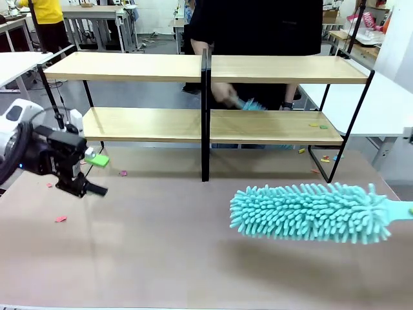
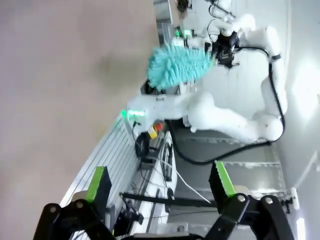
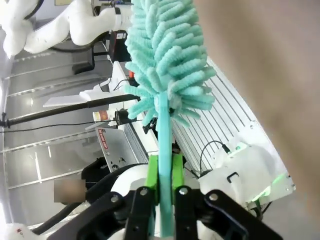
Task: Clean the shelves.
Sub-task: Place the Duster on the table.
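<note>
Plenty left: scraps [image 1: 317, 126] litter the shelves [image 1: 206, 126] across the table. My right gripper [image 3: 161, 167] clamps the teal duster [image 1: 310, 212] mid-air; left gripper [image 2: 160, 186] hangs wide, empty.

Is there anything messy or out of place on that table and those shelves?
Yes. Small coloured scraps lie scattered: pink ones on the table near the left pincer, and more on the right end of the lower board of the shelves and the tabletop just below. They look like litter.
</note>
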Controlling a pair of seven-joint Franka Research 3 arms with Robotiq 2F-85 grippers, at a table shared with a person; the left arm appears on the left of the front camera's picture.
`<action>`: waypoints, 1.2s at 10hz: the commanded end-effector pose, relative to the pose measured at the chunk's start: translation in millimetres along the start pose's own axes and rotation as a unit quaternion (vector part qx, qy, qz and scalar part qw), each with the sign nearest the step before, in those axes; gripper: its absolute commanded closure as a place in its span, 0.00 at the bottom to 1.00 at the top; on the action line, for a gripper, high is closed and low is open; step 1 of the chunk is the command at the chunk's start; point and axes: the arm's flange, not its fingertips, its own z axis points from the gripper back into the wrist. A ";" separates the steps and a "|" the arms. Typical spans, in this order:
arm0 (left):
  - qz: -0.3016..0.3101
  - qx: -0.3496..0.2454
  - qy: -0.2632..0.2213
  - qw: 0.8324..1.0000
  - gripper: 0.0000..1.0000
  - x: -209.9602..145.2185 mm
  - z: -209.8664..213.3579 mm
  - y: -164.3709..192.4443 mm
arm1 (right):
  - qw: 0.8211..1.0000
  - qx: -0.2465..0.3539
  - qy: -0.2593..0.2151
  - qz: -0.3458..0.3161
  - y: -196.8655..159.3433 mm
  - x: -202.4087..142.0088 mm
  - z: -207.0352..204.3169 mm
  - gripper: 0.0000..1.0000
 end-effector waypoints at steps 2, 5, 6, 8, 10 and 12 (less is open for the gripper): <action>0.000 0.000 0.000 1.000 0.00 0.0 0.0 0.0 | 0.998 -0.023 0.020 -0.053 -24.1 56.0 -23.6 0.88; 0.000 0.000 0.000 1.000 0.00 0.0 0.0 0.0 | 0.991 -0.063 0.059 -0.103 -47.0 88.6 -42.8 0.88; 0.000 0.000 0.000 1.000 0.00 0.0 0.0 0.0 | 0.990 -0.058 0.063 -0.112 -52.7 87.2 -34.5 0.88; 0.000 0.000 0.000 1.000 0.00 0.0 0.0 0.0 | 0.986 -0.080 0.056 -0.132 -68.4 73.8 -5.3 0.29; 0.000 0.000 0.000 1.000 0.00 0.0 0.0 0.0 | 0.979 -0.121 -0.043 -0.158 -81.8 59.4 27.1 0.25; 0.000 0.000 0.000 1.000 0.00 0.0 0.0 0.0 | 0.962 -0.099 -0.202 -0.154 -83.1 41.2 54.3 0.00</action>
